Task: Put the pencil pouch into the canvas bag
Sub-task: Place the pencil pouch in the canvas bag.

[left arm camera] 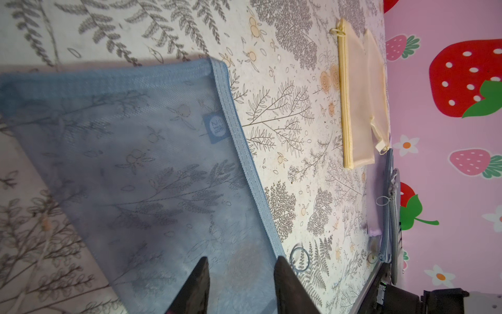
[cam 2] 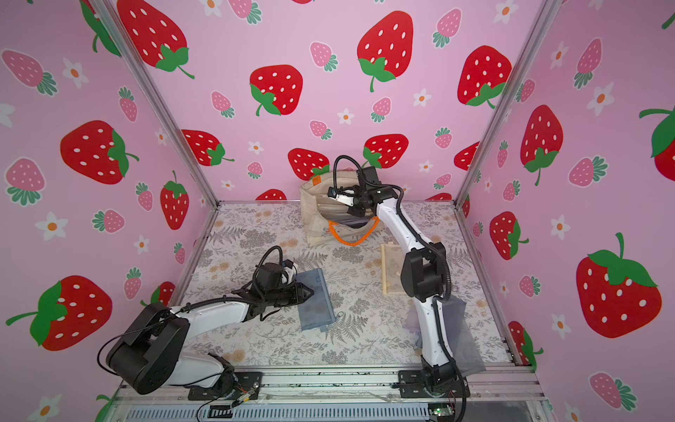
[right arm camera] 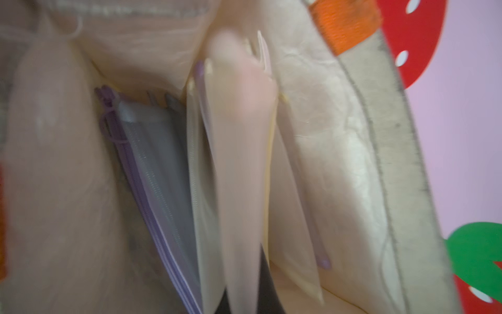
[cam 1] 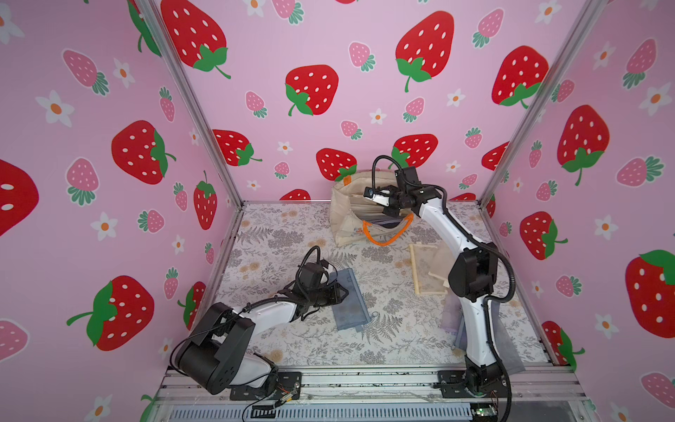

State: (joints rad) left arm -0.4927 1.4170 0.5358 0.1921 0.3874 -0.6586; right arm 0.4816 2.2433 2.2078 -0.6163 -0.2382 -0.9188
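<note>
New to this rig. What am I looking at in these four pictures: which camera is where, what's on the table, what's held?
Two white-and-black robot arms stand at a floral table inside a strawberry-papered booth. The two wide pictures come from one overhead camera pair, so they nearly match. The other two come from cameras on the arms' wrists. The left gripper hangs open over a blue mesh pouch lying flat on the table. The right gripper is at the mouth of the canvas bag, shut on a pale pouch that hangs inside it; that picture is blurred. A purple-zippered pouch is already in the bag. A yellow pouch lies loose on the table, and a lilac pouch is partly hidden behind the right arm.
</note>
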